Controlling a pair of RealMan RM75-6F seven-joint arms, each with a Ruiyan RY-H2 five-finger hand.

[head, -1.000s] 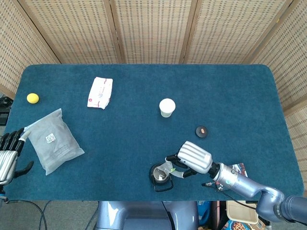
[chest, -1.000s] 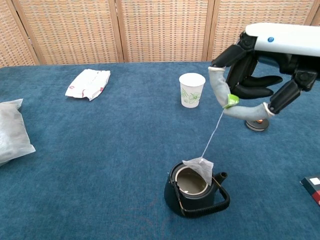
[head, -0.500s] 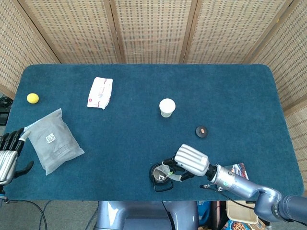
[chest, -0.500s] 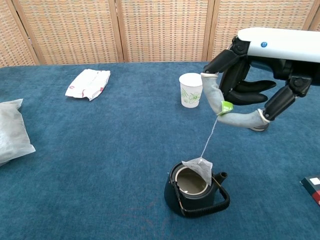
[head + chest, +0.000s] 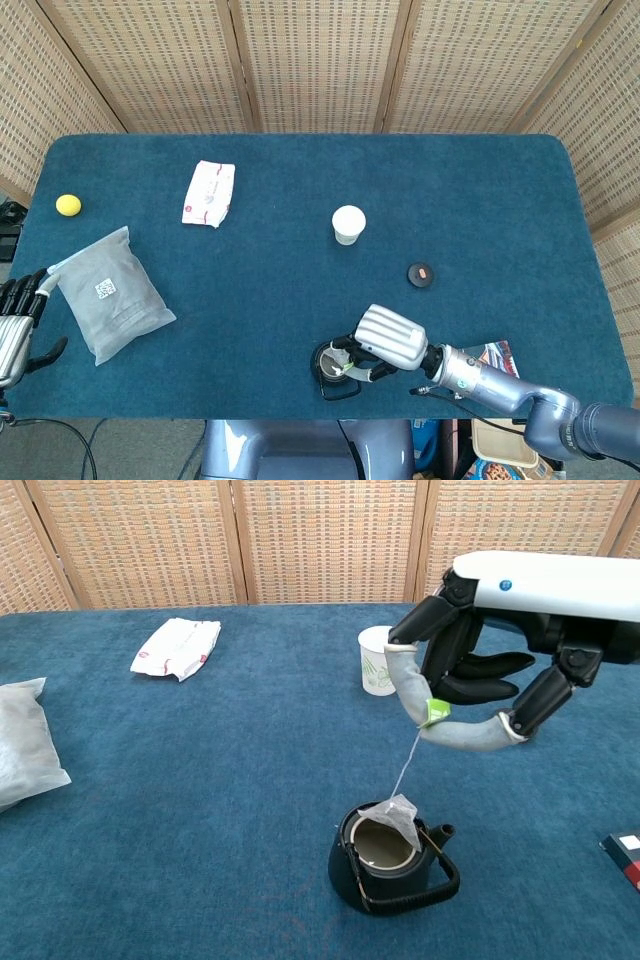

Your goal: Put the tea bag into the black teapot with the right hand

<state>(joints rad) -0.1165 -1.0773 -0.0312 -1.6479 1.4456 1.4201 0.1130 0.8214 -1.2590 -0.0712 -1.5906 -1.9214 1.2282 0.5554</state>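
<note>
Right robot hand (image 5: pixel 470 685) pinching tea bag (image 5: pixel 393 818) tag, bag resting on black teapot (image 5: pixel 390 865) rim

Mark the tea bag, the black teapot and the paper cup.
tea bag (image 5: pixel 397 817), chest view, on the white pouch at the pot's opening.
black teapot (image 5: pixel 348 871), chest view, on its front wall.
paper cup (image 5: pixel 348 223), head view, on its open top.

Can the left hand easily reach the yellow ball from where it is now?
Probably yes: the left hand rests at the table's left edge, the yellow ball lies farther back on that side, nothing between them.
</note>
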